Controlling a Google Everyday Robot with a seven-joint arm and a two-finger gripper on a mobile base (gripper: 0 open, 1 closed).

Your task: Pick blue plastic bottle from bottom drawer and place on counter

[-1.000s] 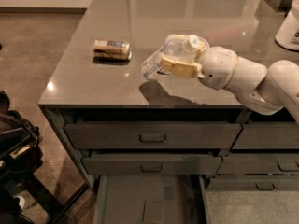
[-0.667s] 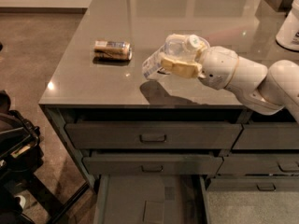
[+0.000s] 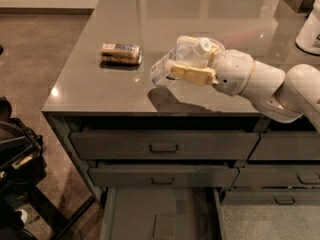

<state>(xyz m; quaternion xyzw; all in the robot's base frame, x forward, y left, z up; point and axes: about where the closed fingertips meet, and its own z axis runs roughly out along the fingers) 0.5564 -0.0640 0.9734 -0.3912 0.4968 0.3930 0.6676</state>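
My gripper [image 3: 186,59] is over the glossy grey-brown counter [image 3: 100,79], near its front edge, opening around the blue plastic bottle [image 3: 172,64]. The clear bottle lies tilted between the tan fingers [image 3: 192,74], its white cap [image 3: 203,45] pointing back right and its pale label end to the left. It is a little above the counter, with its shadow below. The bottom drawer [image 3: 135,209] stands pulled open below, its grey floor bare with a lighter rectangular patch.
A tan-and-brown can [image 3: 121,53] lies on its side on the counter's left part. A big white jar [image 3: 310,29] stands at the right edge. Two closed drawer fronts with slot handles [image 3: 164,147] sit above the open drawer. Dark equipment [image 3: 15,164] stands on the floor left.
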